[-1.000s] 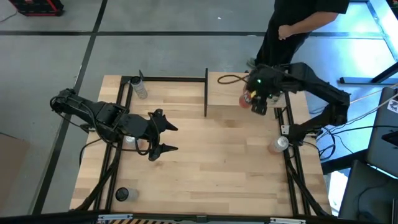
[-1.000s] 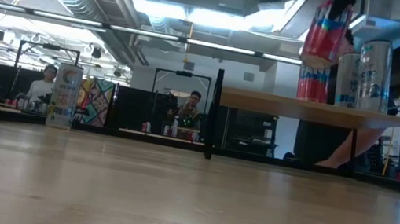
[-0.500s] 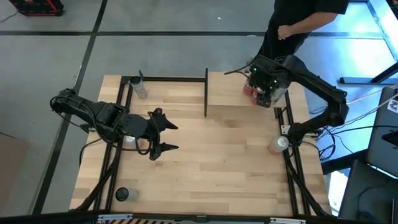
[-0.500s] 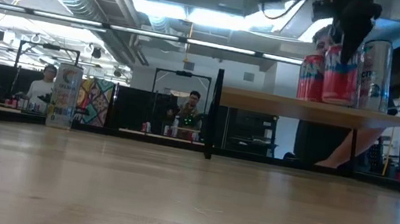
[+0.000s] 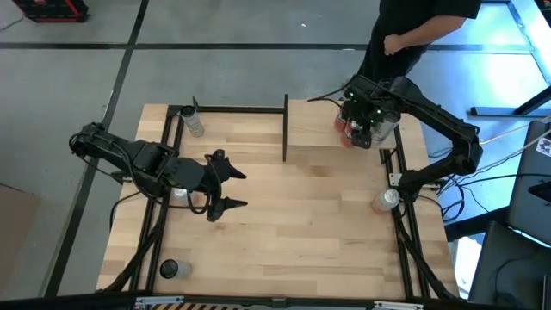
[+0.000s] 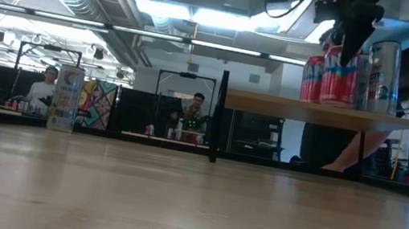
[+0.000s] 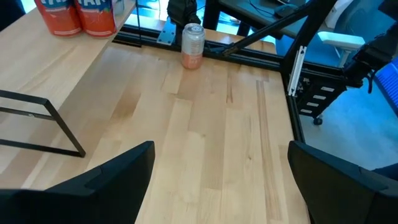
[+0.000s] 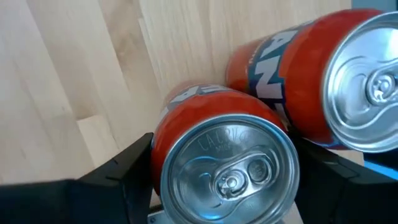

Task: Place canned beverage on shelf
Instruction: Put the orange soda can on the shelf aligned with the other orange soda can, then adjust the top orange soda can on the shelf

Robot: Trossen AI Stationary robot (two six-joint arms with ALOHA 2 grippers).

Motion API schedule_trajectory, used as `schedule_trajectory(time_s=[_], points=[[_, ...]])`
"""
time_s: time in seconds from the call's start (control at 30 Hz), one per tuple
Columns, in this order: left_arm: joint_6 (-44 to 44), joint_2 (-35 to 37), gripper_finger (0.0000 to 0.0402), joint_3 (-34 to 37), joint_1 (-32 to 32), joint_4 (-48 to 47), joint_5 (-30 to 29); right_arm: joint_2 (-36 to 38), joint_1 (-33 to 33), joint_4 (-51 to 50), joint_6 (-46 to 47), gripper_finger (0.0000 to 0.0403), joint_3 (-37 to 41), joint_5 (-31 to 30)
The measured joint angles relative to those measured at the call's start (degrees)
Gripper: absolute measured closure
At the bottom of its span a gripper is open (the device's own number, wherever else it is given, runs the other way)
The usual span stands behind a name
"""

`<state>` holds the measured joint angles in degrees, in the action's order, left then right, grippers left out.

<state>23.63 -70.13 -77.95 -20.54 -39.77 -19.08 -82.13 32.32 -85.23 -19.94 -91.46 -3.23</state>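
Now the right gripper (image 6: pixel 351 41) clamps an orange can (image 8: pixel 224 158) upright on the shelf (image 6: pixel 311 110), touching a second can (image 8: pixel 329 81); release straight, rise vertically. Left gripper (image 5: pixel 225 182) waits open.

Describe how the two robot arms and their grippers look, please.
Both arms are dark, almost black, built of jointed segments with black cables running along them. The left gripper ends in two pointed, tapering black fingers. The right gripper sits on a bulkier wrist block that carries small green lights. In its wrist view, its fingers are flat, matte black wedges.
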Motion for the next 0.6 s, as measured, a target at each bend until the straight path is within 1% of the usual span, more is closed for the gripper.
schedule_trajectory(time_s=[0.07,0.23,0.3,0.4,0.6], points=[[0.01,0.0,0.0044,0.0,0.0,0.01,-0.01,0.0,-0.02,0.06,0.0,0.012,0.02,-0.68],[-0.01,0.0,0.0044,0.0,0.0,0.0,0.01,-0.11,0.0,1.37,0.2,0.0041,0.09,-5.37],[-0.01,0.0,0.0044,0.0,0.0,0.02,0.01,-0.11,0.0,1.24,0.44,0.0019,0.09,-6.95],[-0.01,0.0,0.0044,0.0,0.0,0.02,0.01,0.07,0.0,1.24,0.51,0.0012,0.09,-6.24],[-0.01,0.0,0.0044,0.0,0.0,0.0,0.04,0.15,-0.04,-0.02,1.7,0.0029,-0.52,-6.06]])
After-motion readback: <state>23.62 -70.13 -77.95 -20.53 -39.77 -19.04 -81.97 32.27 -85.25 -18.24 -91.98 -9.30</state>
